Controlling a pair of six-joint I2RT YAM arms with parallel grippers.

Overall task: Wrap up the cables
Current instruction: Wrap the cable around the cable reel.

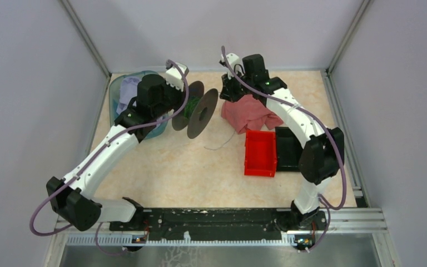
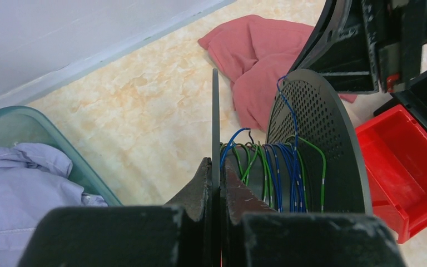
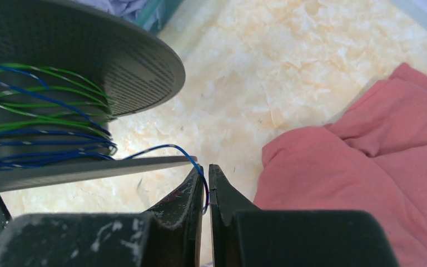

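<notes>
Two robot arms meet at a large black round plastic spool (image 1: 203,114), held on edge over the middle of the table. The left gripper (image 2: 216,167) is pressed together on the rim of one thin flange. The right gripper (image 3: 204,173) pinches a single blue strand of the very thin blue and green cables (image 2: 272,167), just beside the rim of the other flange.

Most of the wire sits in loose, uneven turns around the core between the flanges. One thin pale grey stray strand (image 1: 219,146) lies on the tabletop near a red plastic bin (image 1: 260,153).

The wire looks feather-light, springy and slick, likely to uncoil or slip from the pads if tension drops, and thin enough to kink. The free end close to the spool seems the sensible place to hold.

The beige marbled tabletop (image 1: 172,172) appears smooth and hard. A crumpled pink cloth (image 1: 250,114), a black bin (image 1: 289,147) and a teal tub (image 1: 113,89) of lavender fabric stand around it, inside pale grey walls (image 1: 200,28).
</notes>
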